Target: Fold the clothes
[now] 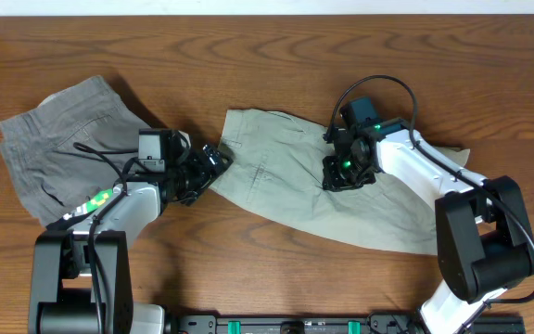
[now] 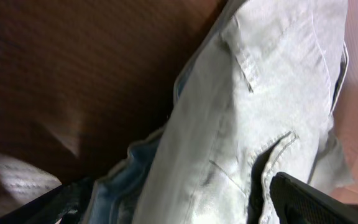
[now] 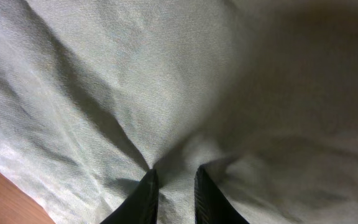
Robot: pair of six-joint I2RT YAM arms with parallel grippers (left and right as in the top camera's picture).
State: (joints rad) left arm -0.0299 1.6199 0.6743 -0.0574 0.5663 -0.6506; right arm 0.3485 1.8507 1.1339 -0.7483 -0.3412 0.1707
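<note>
The clothes (image 1: 286, 181) lie flat at the middle of the table (image 1: 267, 56). Seen from overhead, their long axis slants from the waistband at upper left to the leg ends at lower right. The left tool (image 1: 213, 160) is spread around the waistband edge. The right tool (image 3: 173, 179) pinches a ridge of cloth mid-garment.
</note>
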